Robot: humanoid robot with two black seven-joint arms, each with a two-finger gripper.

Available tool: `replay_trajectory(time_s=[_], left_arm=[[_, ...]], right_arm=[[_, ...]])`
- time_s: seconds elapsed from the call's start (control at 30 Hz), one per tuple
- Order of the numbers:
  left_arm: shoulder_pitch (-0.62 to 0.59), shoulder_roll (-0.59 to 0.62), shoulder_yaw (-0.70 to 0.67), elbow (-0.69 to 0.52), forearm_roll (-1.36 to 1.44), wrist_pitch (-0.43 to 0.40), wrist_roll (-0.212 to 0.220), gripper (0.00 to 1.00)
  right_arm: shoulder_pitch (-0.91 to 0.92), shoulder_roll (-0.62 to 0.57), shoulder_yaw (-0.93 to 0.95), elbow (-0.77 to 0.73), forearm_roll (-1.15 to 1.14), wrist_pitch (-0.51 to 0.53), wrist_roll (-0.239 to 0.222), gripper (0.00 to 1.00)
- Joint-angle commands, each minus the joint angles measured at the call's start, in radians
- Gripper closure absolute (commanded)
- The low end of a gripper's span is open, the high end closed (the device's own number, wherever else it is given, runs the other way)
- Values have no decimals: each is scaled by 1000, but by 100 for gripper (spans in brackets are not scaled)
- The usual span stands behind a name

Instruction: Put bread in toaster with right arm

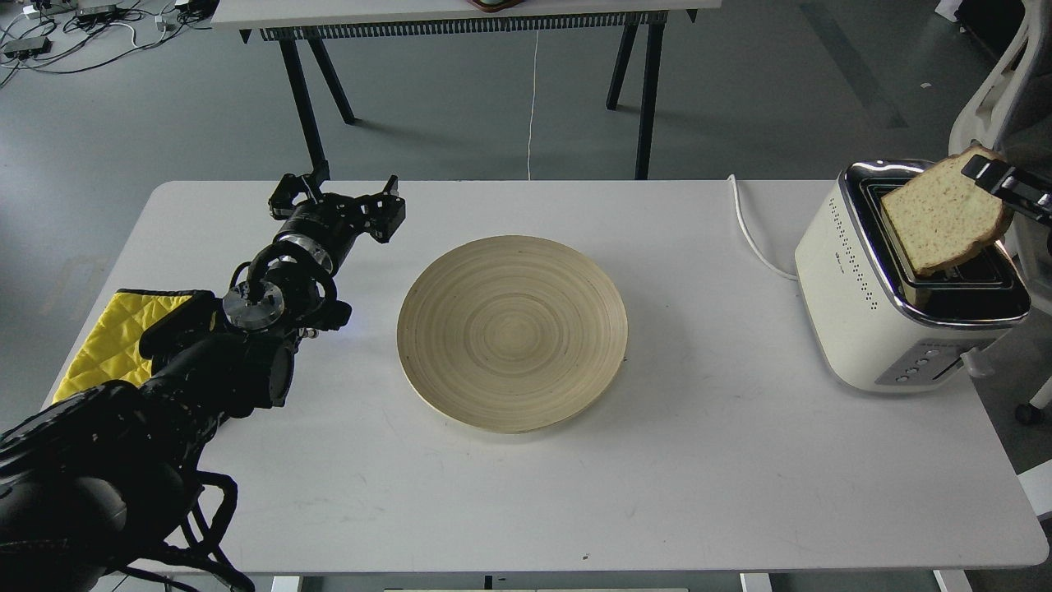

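The cream-white toaster (855,304) with a chrome top stands at the table's right edge. The slice of tan bread (937,218) hangs tilted over its slots, its lower edge at the slot opening. My right gripper (990,174) comes in from the right edge and is shut on the bread's upper right corner; most of that arm is out of view. My left gripper (337,197) is open and empty above the table's far left part.
A round bamboo plate (512,330) lies at the middle of the white table (657,493). A yellow quilted cloth (107,337) lies at the left edge under my left arm. The toaster's white cord (748,230) runs to the far edge.
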Motion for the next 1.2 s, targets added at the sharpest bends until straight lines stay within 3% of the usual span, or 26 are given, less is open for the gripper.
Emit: replay_trajectory(time_s=[0.0,0.2,0.33,0.37,0.4,0.57,0.9,1.17], left_arm=[[0,0,0,0,0,0,0,0],[0,0,0,0,0,0,0,0],[0,0,0,0,0,0,0,0],[0,0,0,0,0,0,0,0],[0,0,0,0,0,0,0,0],[0,0,0,0,0,0,0,0],[0,0,0,0,0,0,0,0],[0,0,0,0,0,0,0,0]], right_arm=[[-3,15,2,-2,3,-28,-16,63],[-12,17,2,-1,9,-51,-37,34],[-15,17,3,-1,14,-51,-37,23],[-14,17,6,1,18,-51,-37,17],[-8,17,12,2,20,-53,-37,1],[0,60,51,25,84,-54,-34,1],[-12,286,163,37,542,-51,-17,1],[-81,523,238,5,756,-41,95,0]])
